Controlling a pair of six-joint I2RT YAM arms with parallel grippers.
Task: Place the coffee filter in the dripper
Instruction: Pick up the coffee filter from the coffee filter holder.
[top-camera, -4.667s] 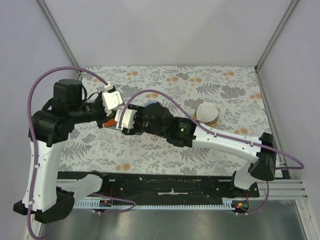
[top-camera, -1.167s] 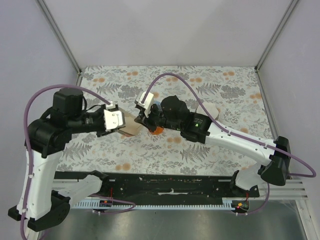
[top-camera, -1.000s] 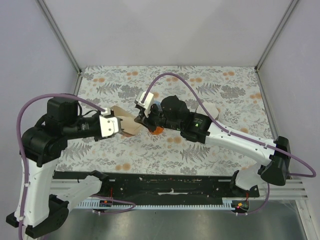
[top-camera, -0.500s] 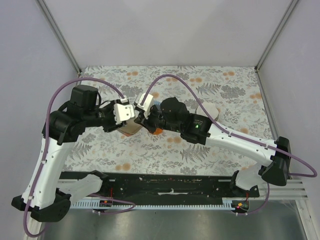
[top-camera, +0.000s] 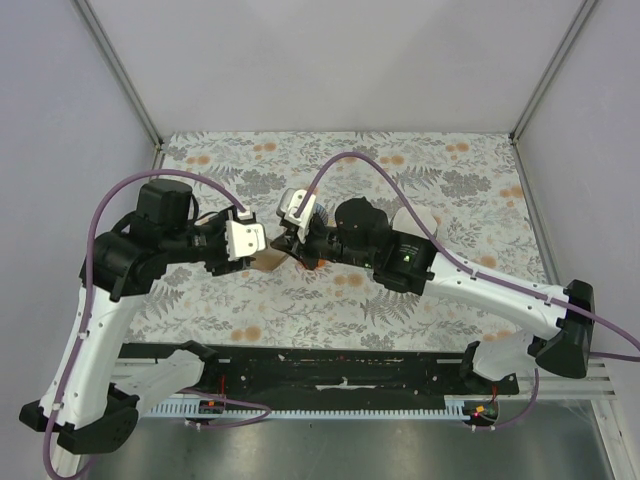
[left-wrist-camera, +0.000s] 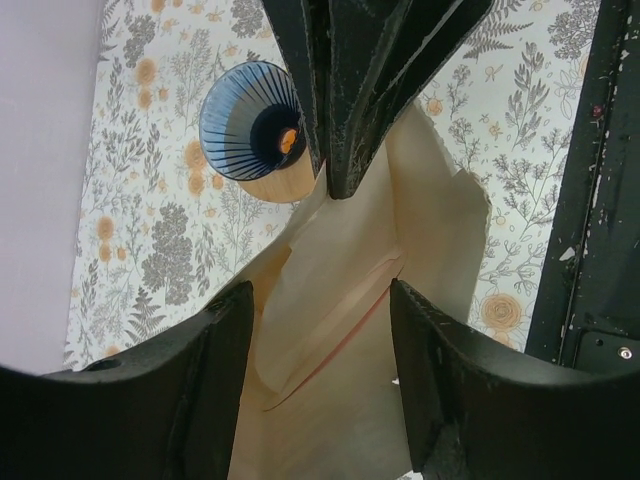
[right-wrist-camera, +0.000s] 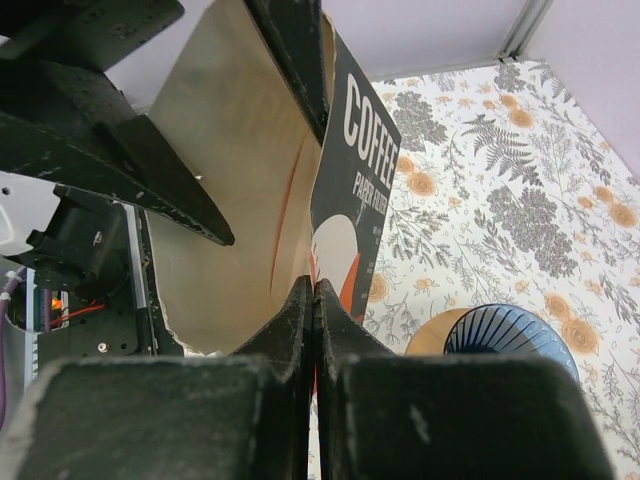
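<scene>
A filter bag (right-wrist-camera: 355, 190), black with "COFFEE PAPER FILTER" printed on it, hangs above the table. My right gripper (right-wrist-camera: 315, 295) is shut on the bag's edge. The bag's tan inside (left-wrist-camera: 350, 300) gapes toward my left gripper (left-wrist-camera: 320, 400), which is open. Its fingers (left-wrist-camera: 200, 390) stand on either side of the tan paper without pinching it. I cannot pick out a single coffee filter in the bag. The dripper (left-wrist-camera: 250, 120), a blue ribbed cone with a wooden collar, lies on its side on the table beyond the bag (top-camera: 265, 260). The right gripper (top-camera: 293, 235) partly hides the dripper from the top view.
The floral tablecloth (top-camera: 450, 170) covers the whole table. A round tan-and-white object (top-camera: 405, 215) sits right of centre, half hidden by the right arm. Both arms meet over the table's left middle. A black rail (top-camera: 350, 370) runs along the near edge.
My left gripper came down a little at the bag's mouth, and its jaws have spread wider. The right gripper has closed on the bag and shifted a little.
</scene>
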